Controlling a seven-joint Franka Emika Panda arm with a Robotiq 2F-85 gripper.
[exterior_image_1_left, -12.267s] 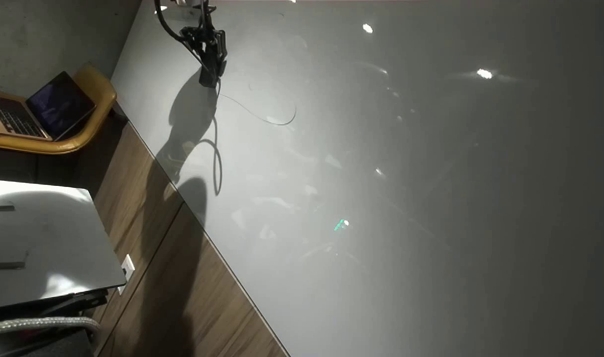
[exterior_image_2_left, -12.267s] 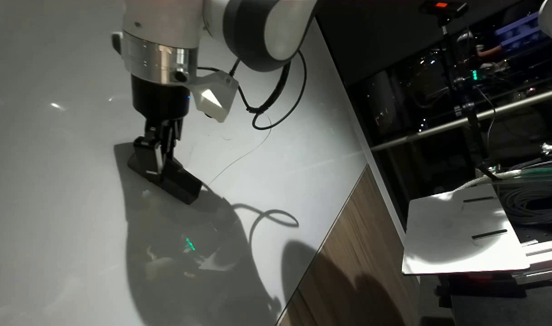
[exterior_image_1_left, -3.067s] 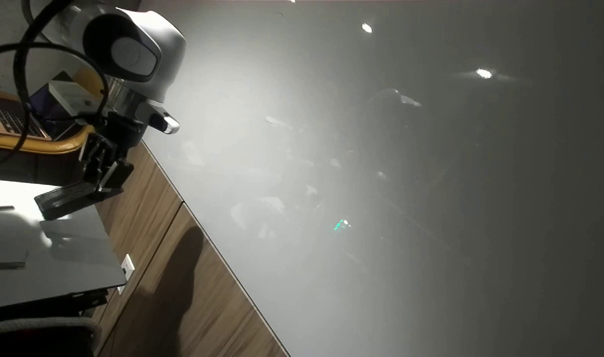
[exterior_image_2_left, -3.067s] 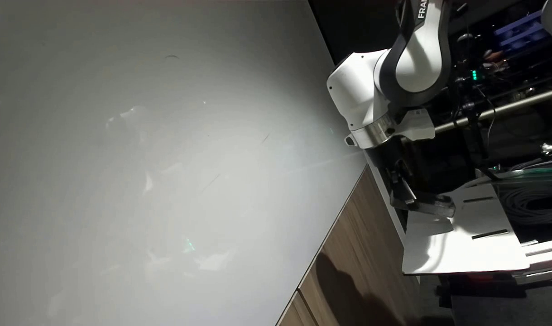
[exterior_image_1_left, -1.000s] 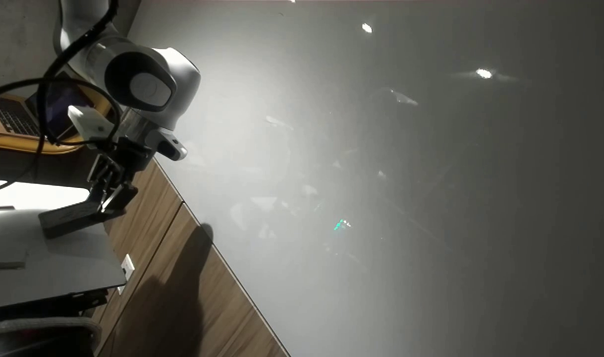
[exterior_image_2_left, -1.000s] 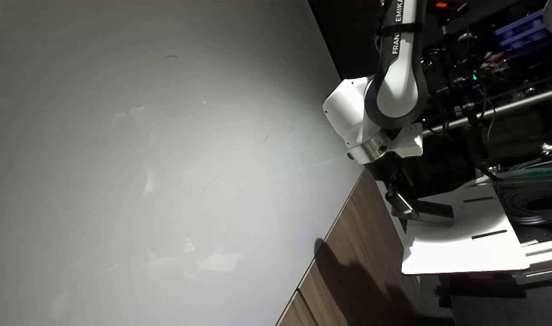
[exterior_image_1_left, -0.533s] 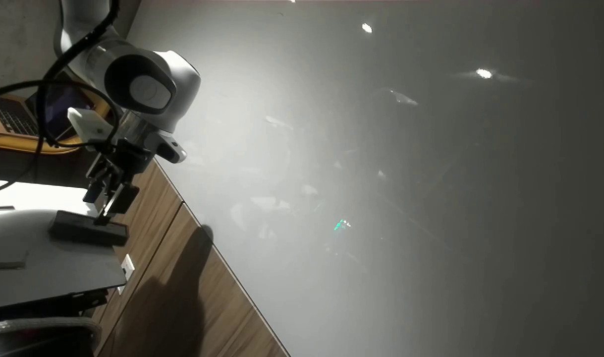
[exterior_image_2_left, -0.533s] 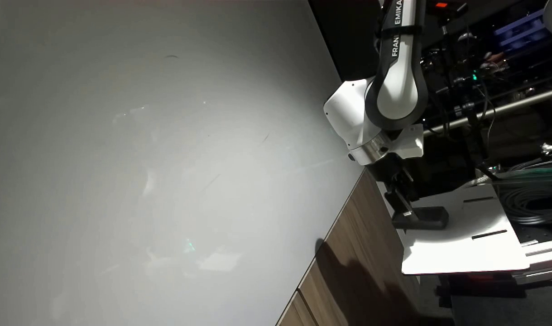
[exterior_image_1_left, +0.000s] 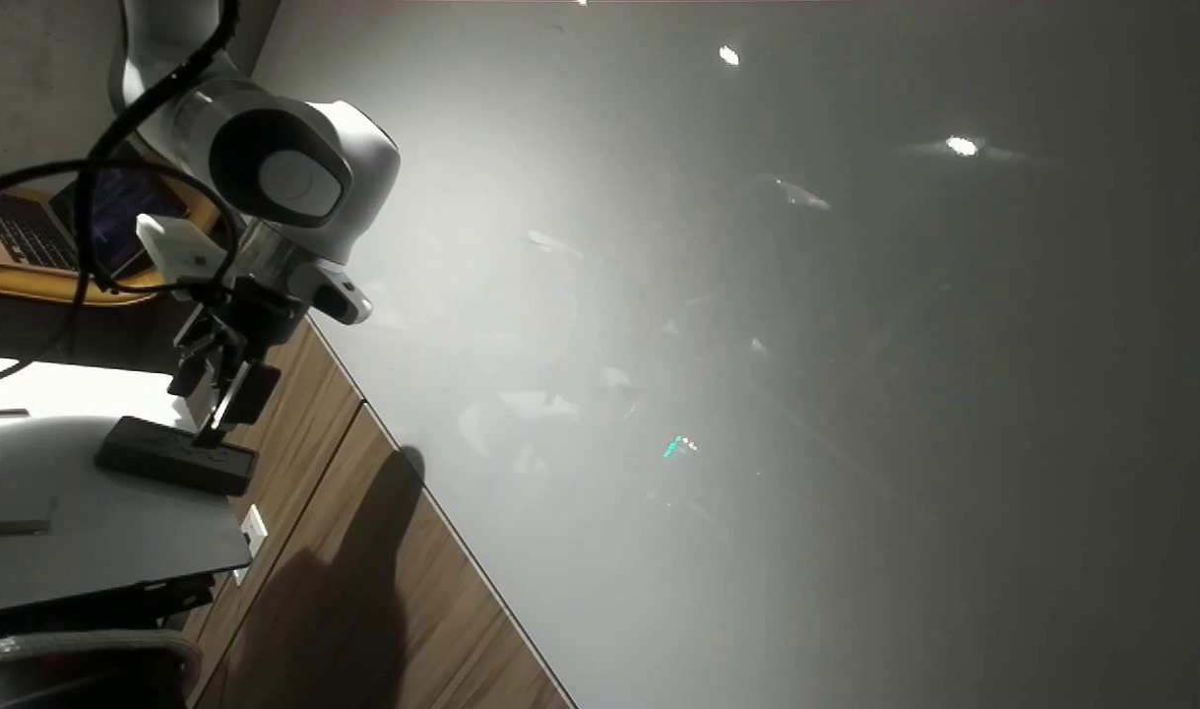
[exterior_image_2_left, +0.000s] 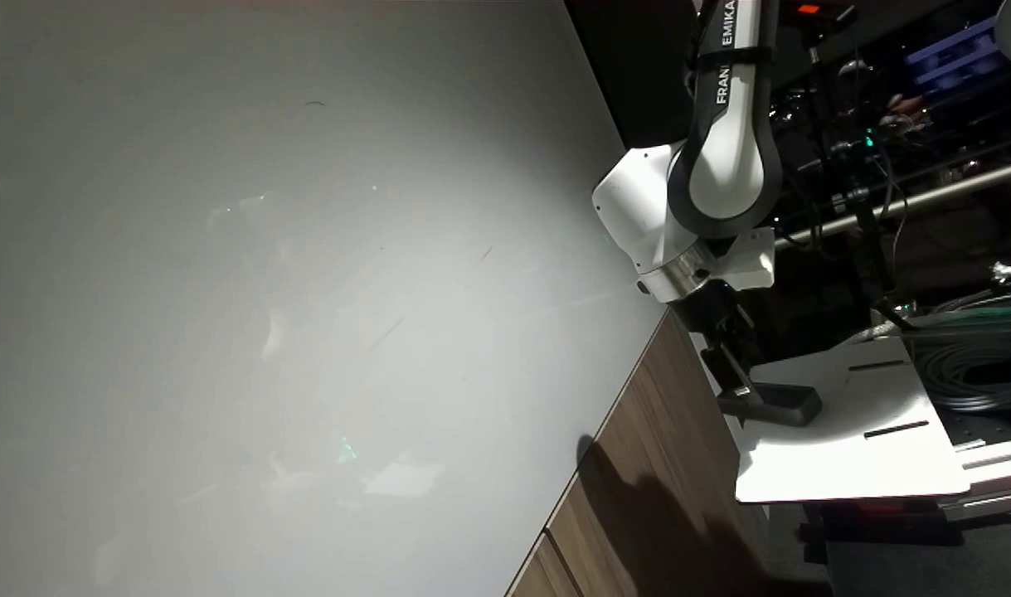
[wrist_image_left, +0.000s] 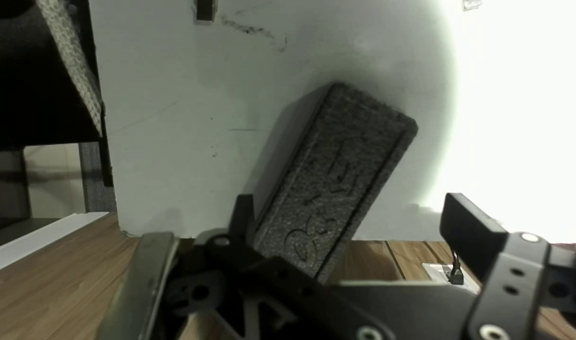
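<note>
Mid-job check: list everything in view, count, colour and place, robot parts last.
block: one, dark grey, partly over the shelf, one end past its edge
shelf: one, white, beside the wood panels
wood panels: at least two, brown, bordering the board
board: one, pale grey, across both exterior views
laptop: one, copper with dark screen, on the chair
chair: one, yellow, left in an exterior view
power socket: one, white, on the wood panels
braided hose: one, grey, by the shelf
coiled cables: count unclear, grey, beyond the shelf
rail: one, pale, behind the arm
arm: one, white and black, in both exterior views
arm cables: count unclear, black, along the arm
gripper: one, black, over the block, jaws apart
</note>
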